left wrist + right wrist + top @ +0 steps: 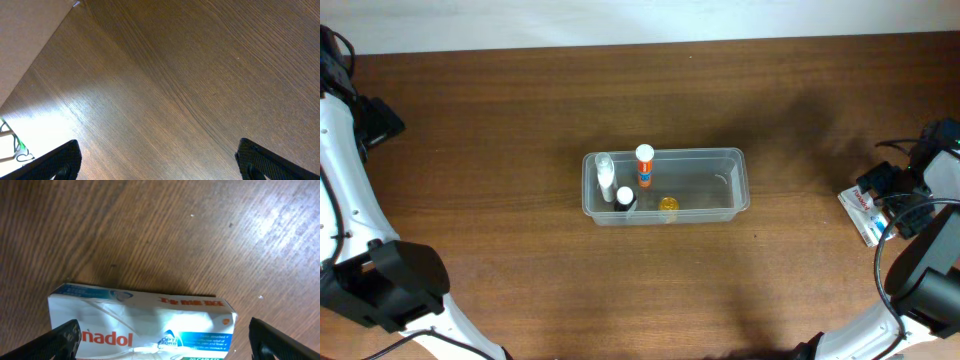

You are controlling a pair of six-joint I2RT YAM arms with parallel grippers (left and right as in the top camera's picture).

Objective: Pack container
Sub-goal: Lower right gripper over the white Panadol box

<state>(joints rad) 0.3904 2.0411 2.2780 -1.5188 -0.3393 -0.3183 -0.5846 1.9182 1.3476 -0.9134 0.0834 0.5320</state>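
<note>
Clear container (700,152) part-packed, bottles (644,168) at 9 o'clock end; tablet box (863,210) outside at 3 o'clock; left tool (165,161), right tool (172,342) apart

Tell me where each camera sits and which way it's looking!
Overhead: above the table, looking straight down at the container; left arm and right arm at the edges.
Left wrist: on the left arm, facing down at bare wood; open left gripper at the bottom corners.
Right wrist: on the right arm, facing down at a medicine box; open right gripper at the bottom corners.
Shared: overhead and right wrist both show the box.
</note>
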